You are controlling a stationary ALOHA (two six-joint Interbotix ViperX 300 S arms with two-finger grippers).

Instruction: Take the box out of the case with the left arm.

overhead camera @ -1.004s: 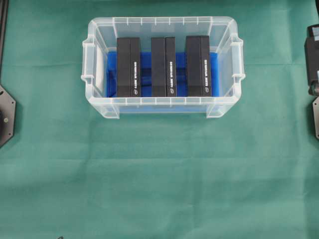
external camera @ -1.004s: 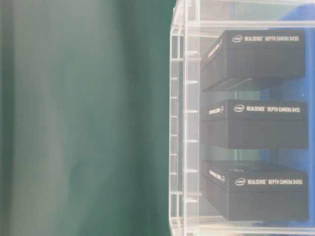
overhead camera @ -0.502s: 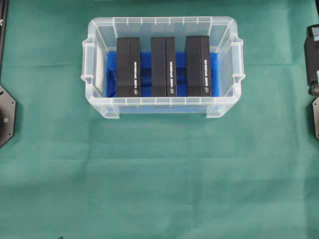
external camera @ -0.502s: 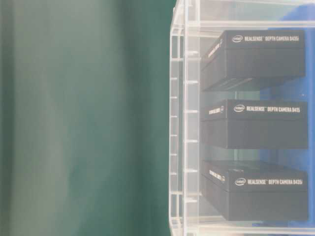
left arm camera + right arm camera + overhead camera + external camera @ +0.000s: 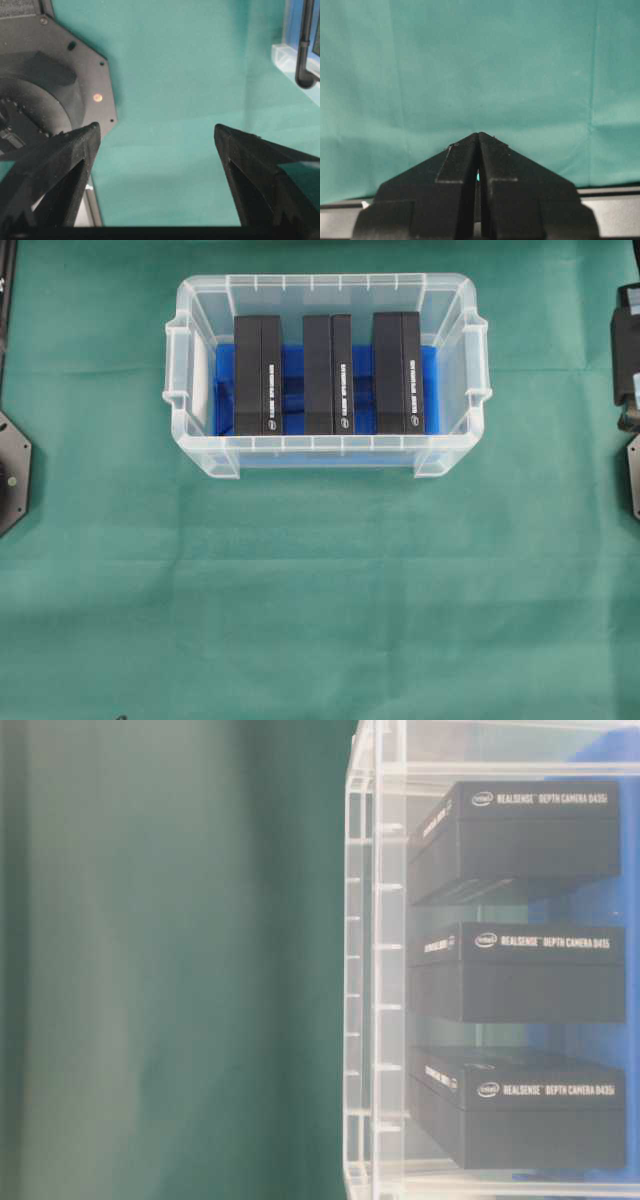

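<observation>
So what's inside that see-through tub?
Three black boxes stand side by side in the case, on a blue liner. What lies beneath them is covered.

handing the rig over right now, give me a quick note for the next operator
Left gripper: open, empty, over bare green cloth beside its own base, away from the case.
Right gripper: shut, empty, over the cloth.
Three black boxes stand side by side in the case: left box, middle box, right box.
Done: nothing taken out yet.
Left: reach in with the left arm, grip a box, lift it out.
</observation>
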